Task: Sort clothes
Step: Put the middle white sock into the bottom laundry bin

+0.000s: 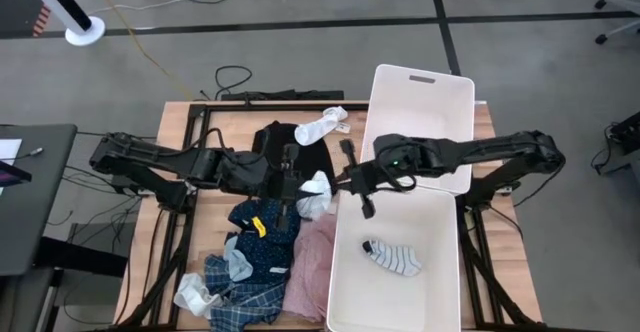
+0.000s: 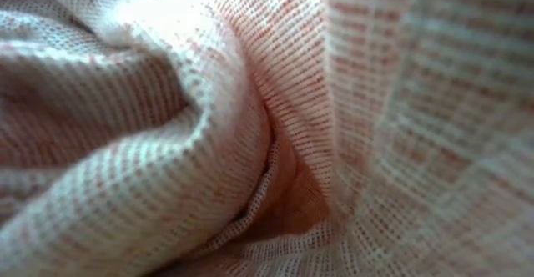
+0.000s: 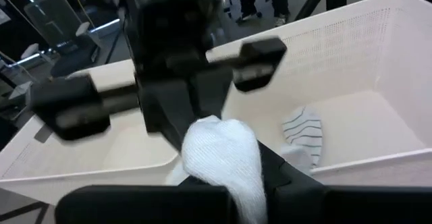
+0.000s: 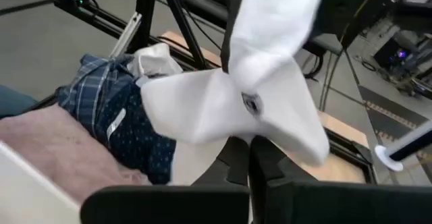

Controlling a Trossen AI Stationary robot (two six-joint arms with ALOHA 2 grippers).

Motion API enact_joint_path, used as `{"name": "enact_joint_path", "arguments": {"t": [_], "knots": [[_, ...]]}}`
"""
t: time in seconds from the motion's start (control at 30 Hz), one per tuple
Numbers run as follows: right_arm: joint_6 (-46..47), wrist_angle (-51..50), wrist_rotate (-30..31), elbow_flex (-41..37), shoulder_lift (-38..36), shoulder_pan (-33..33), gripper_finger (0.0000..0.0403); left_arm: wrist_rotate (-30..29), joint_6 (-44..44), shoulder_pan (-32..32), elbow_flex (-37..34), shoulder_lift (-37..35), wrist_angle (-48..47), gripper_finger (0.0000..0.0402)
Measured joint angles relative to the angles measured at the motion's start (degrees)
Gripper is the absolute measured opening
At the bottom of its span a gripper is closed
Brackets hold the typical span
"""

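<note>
Over a wooden surface (image 1: 178, 132), the left hand (image 1: 298, 186) and right hand (image 1: 338, 185) meet just left of the near white bin (image 1: 440, 272), both clamped on one white sock (image 1: 315, 194) that hangs between them at the bin's left rim. Left of that bin lies the unsorted heap: a blue plaid shirt (image 1: 245, 297), a navy dotted piece (image 1: 265, 240), a black shirt (image 1: 285, 144) and a pink piece (image 1: 312, 257) pressed against the bin's wall, with another white sock (image 1: 322, 125) farther back. Inside the near bin rests a single grey-striped sock (image 1: 392, 256). A second white bin (image 1: 420, 97) behind it holds nothing visible beneath the right arm. Pink fabric (image 2: 250, 127) fills the low view.
</note>
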Motion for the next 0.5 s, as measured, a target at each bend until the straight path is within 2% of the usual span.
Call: {"name": "enact_joint_path", "arguments": {"t": [0.23, 0.5], "knots": [[0.2, -3.8, 1.9, 0.0, -5.8, 0.0, 0.0001, -3.0, -0.1, -0.1, 0.0, 0.0, -0.4, 0.0045], [0.6, -8.7, 2.0, 0.0, -13.3, 2.5, 0.0000, -4.4, 2.1, -1.4, 0.0, 0.0, -1.1, 0.0139]]}}
